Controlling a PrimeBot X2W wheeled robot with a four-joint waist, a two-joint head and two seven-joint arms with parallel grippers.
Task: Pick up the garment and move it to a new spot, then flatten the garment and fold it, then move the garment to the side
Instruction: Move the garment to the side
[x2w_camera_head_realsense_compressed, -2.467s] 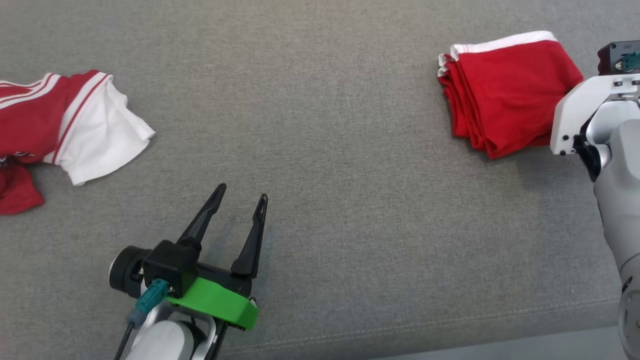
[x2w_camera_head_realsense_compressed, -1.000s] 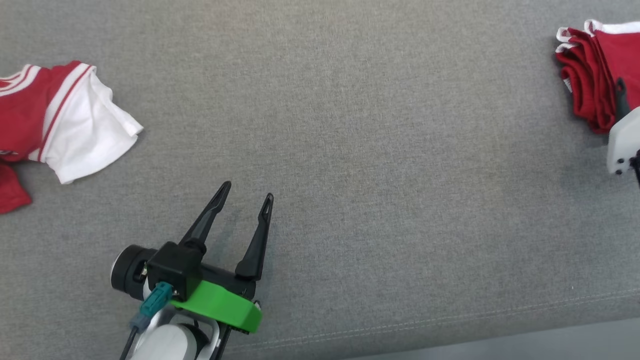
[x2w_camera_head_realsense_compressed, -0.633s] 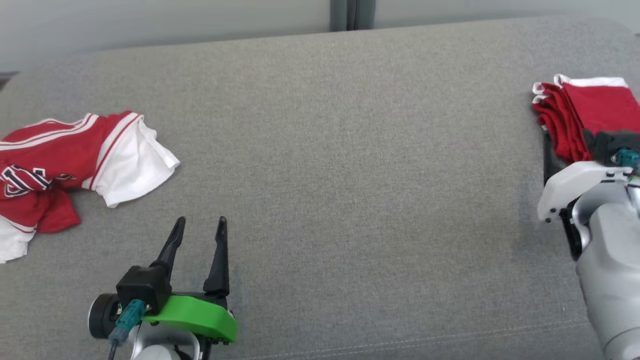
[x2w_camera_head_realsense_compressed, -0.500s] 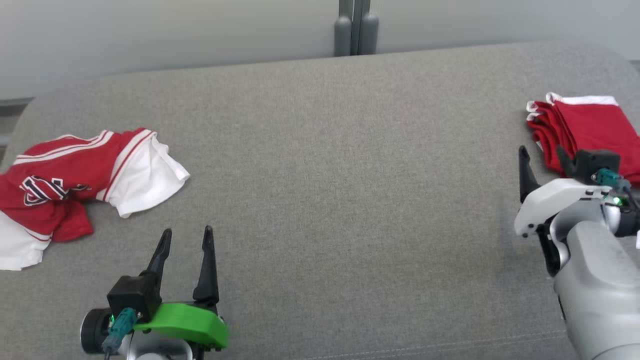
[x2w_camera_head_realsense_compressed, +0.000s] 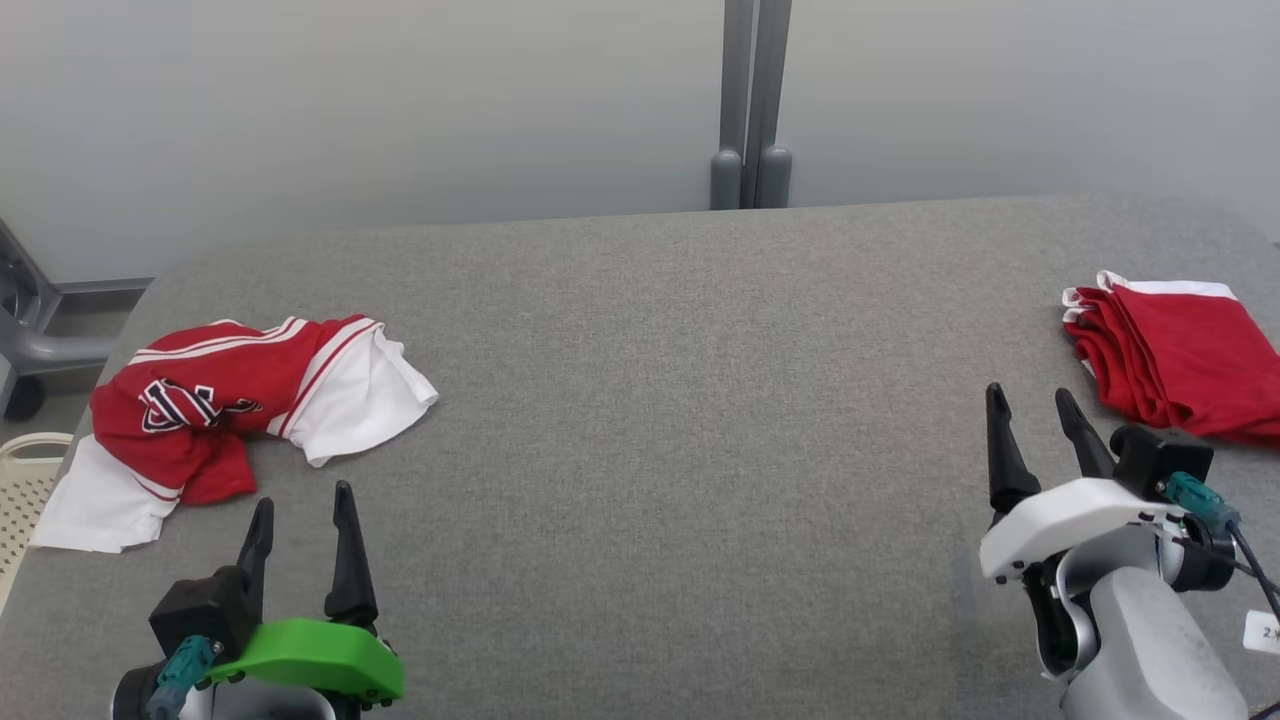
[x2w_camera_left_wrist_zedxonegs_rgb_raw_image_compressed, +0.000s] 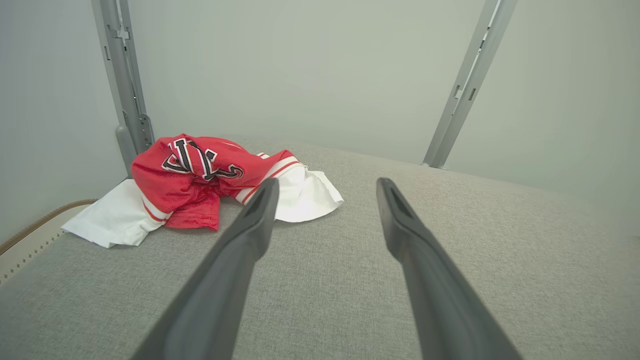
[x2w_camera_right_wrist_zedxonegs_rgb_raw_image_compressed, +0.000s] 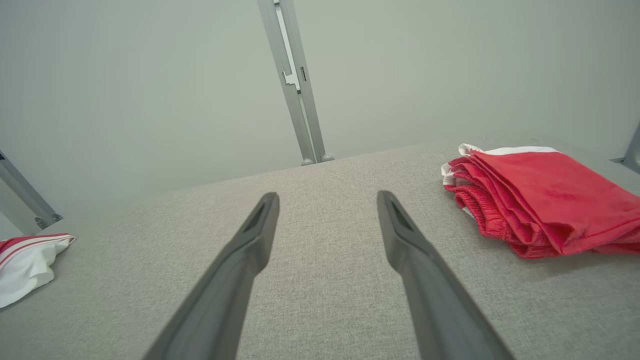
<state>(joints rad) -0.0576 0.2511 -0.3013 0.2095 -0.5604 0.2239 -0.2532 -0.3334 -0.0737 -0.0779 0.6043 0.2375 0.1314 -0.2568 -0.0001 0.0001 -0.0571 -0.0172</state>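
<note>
A folded red garment (x2w_camera_head_realsense_compressed: 1180, 358) with white trim lies at the far right of the grey cushion (x2w_camera_head_realsense_compressed: 680, 400); the right wrist view has it (x2w_camera_right_wrist_zedxonegs_rgb_raw_image_compressed: 540, 200) ahead and to the right. A crumpled red-and-white jersey (x2w_camera_head_realsense_compressed: 230, 405) lies at the far left, ahead-left of the fingers in the left wrist view (x2w_camera_left_wrist_zedxonegs_rgb_raw_image_compressed: 200, 182). My left gripper (x2w_camera_head_realsense_compressed: 303, 500) hovers open just below the jersey, nothing between its fingers. My right gripper (x2w_camera_head_realsense_compressed: 1030, 403) stands open to the lower left of the folded garment, holding nothing.
A grey wall with a metal post (x2w_camera_head_realsense_compressed: 750, 100) stands behind the cushion. A cream perforated basket (x2w_camera_head_realsense_compressed: 22, 490) and a grey frame leg (x2w_camera_head_realsense_compressed: 30, 320) sit off the cushion's left edge. The front seam is out of view.
The camera has tilted up, bringing the wall and post into view. My right gripper has drawn back from the folded garment and now points forward beside it, open.
</note>
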